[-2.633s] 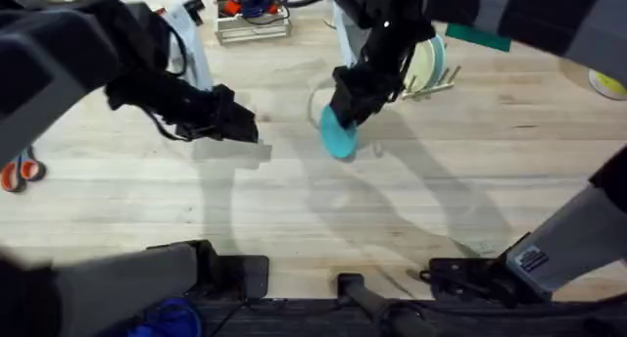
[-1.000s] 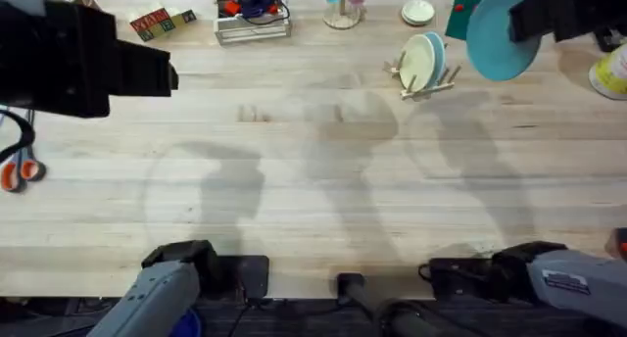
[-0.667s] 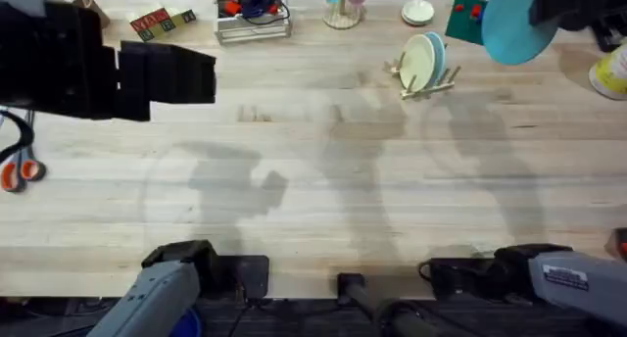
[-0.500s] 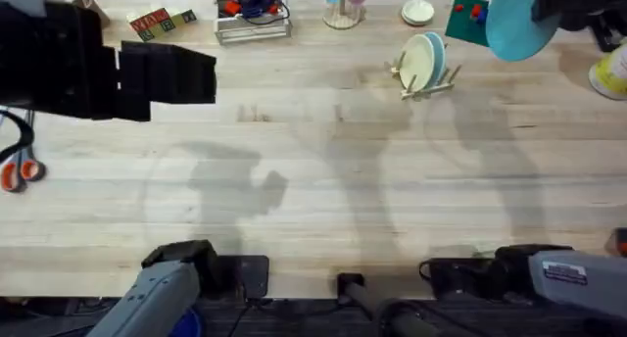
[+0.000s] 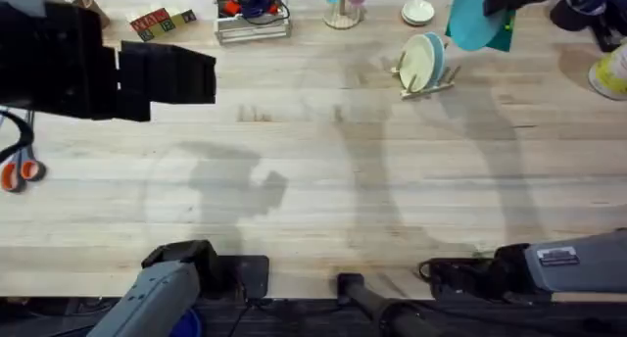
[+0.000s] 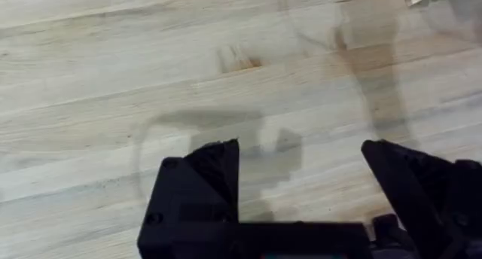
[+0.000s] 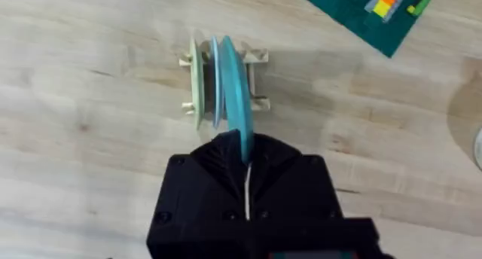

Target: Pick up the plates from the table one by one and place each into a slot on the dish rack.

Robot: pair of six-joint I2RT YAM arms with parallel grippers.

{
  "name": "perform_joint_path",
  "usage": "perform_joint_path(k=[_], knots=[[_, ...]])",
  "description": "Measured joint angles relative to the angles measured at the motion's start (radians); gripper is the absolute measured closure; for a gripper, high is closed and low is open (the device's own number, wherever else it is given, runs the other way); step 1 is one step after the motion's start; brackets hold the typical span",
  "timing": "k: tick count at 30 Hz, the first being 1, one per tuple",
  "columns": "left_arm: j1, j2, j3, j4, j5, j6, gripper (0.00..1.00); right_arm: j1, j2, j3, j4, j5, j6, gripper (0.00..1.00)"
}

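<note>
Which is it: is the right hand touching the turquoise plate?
Touching. The right wrist view shows the right hand shut on the turquoise plate's edge.

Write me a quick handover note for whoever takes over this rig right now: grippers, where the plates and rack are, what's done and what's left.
Left gripper: open, empty, above bare light wooden table.
Right gripper: shut on the round turquoise plate, held edge-on high above the green mat, beyond and to the right of the small light-wood dish rack.
Done: a pale cream plate and a light blue plate stand in the rack.
Left: lower the turquoise plate into a free slot and release. A small white plate sits at the far edge.
</note>
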Motion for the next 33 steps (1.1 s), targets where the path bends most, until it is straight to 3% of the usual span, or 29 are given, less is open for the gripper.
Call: perform_joint_path(k=[7, 21, 33], knots=[[0.000, 0.000, 0.000, 0.000, 0.000, 0.000, 0.007, -0.002, 0.055, 0.000, 0.051, 0.000, 0.000, 0.972], [0.000, 0.000, 0.000, 0.000, 0.000, 0.000, 0.007, -0.076, 0.056, 0.000, 0.026, 0.000, 0.000, 0.972], [0.000, 0.000, 0.000, 0.000, 0.000, 0.000, 0.006, -0.080, 0.056, 0.000, -0.002, 0.000, -0.047, 0.973]])
